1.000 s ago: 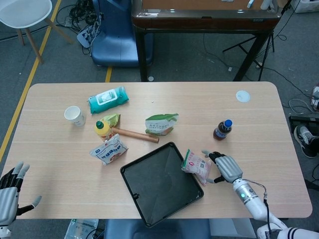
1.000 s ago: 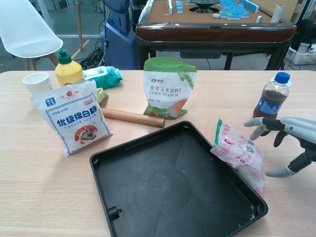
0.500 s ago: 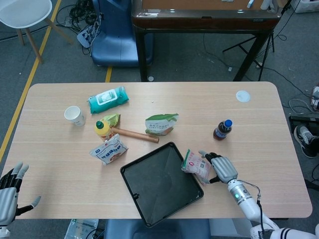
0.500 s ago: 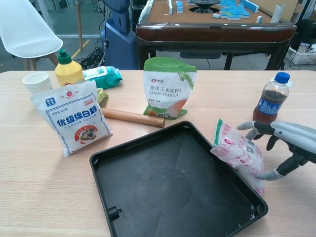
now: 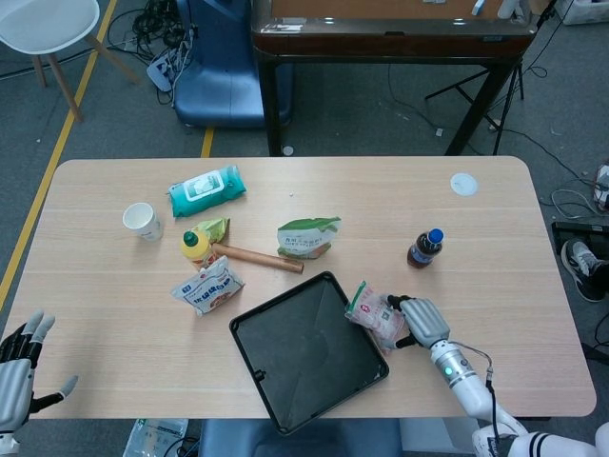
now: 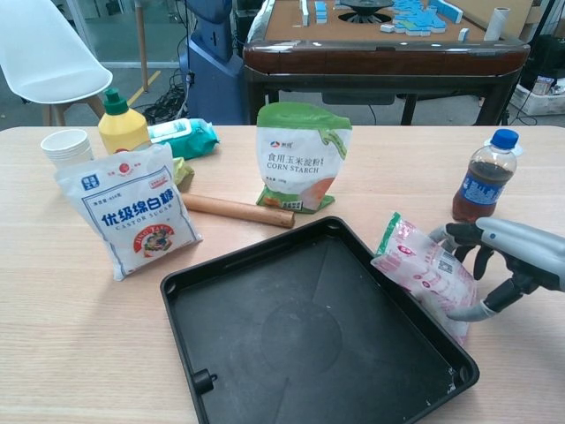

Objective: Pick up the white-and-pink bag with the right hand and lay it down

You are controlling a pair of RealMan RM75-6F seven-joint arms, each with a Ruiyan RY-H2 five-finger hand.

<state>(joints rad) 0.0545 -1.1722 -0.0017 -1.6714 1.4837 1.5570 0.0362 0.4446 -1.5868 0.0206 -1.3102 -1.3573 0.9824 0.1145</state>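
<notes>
The white-and-pink bag (image 5: 373, 312) (image 6: 424, 269) leans tilted on the right rim of the black tray (image 5: 304, 354) (image 6: 309, 340). My right hand (image 5: 423, 322) (image 6: 508, 256) is against the bag's right side. Its fingers (image 6: 452, 235) wrap over the bag's upper edge and its thumb touches the lower corner, so it grips the bag. My left hand (image 5: 19, 367) hangs off the table's near left corner, fingers spread, holding nothing.
A cola bottle (image 5: 424, 248) (image 6: 484, 181) stands just behind the right hand. A corn starch bag (image 6: 302, 157), rolling pin (image 6: 238, 210), sugar bag (image 6: 132, 210), yellow bottle (image 6: 122, 124), paper cup (image 6: 66, 146) and wipes pack (image 5: 205, 188) lie further left. A white lid (image 5: 463, 183) sits far right.
My right hand has moved left onto the bag and closed its fingers around it. The bag has shifted slightly left over the tray rim. The left hand is still.
</notes>
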